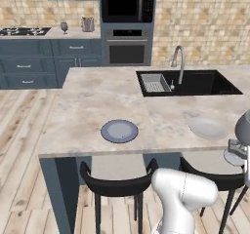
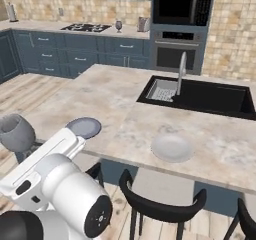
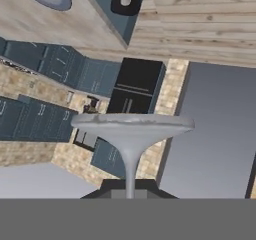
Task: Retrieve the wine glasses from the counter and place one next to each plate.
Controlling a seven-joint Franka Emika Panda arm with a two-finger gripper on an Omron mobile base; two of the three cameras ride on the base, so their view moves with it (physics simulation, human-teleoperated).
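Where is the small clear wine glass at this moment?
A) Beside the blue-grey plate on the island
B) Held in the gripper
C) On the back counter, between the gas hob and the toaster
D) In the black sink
C: the clear glass stands on the back counter, right of the hob and left of the toaster.

Grey goblet (image 2: 16, 132) held aloft, clear glass (image 1: 64, 27) on counter (image 1: 73, 34), two plates (image 1: 119, 131) on island
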